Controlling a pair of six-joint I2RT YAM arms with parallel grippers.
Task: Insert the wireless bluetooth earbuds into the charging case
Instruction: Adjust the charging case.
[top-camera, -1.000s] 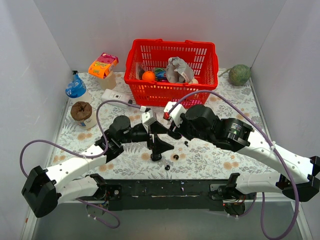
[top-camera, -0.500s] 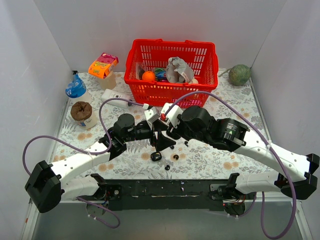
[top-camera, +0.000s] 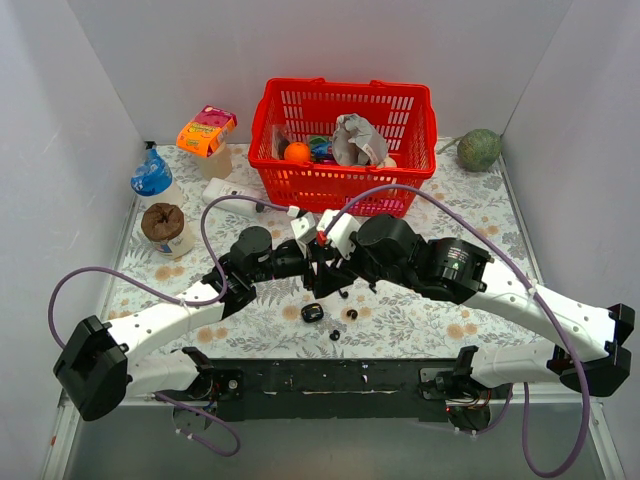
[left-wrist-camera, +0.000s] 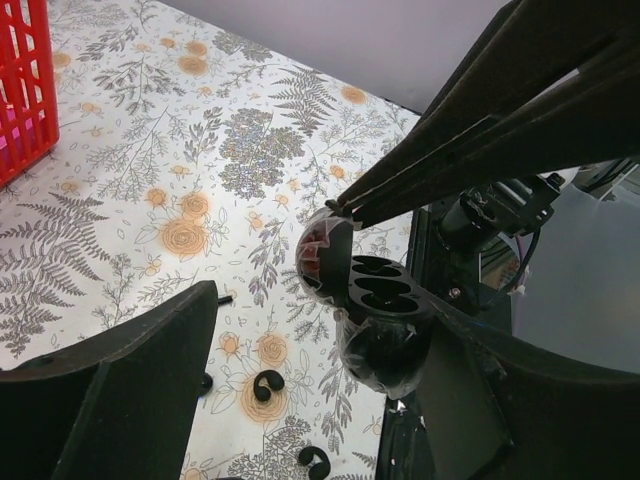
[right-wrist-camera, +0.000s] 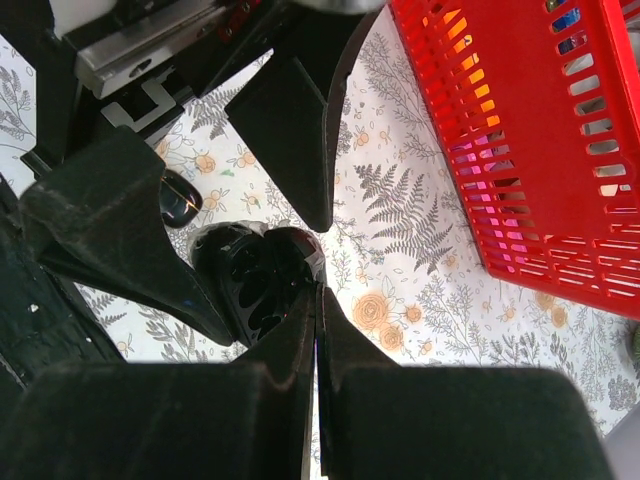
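The charging case is black, with its lid up and empty earbud slots showing. It sits between the fingers of my left gripper, pressed against the right finger and raised off the floral table. It also shows in the right wrist view. My right gripper is shut on the lid's edge. Both grippers meet at the table's middle. Black earbuds lie loose on the table below, and they also show in the top view.
A glossy black oval piece lies on the table beside the earbuds. A red basket of items stands at the back. A blue-capped bottle, a brown-lidded jar and a white strip stand on the left. A green ball is at the back right.
My right gripper has barely moved, its tips still by the left gripper. My left gripper has shifted slightly right and away from the near edge. The loose pieces have not moved.
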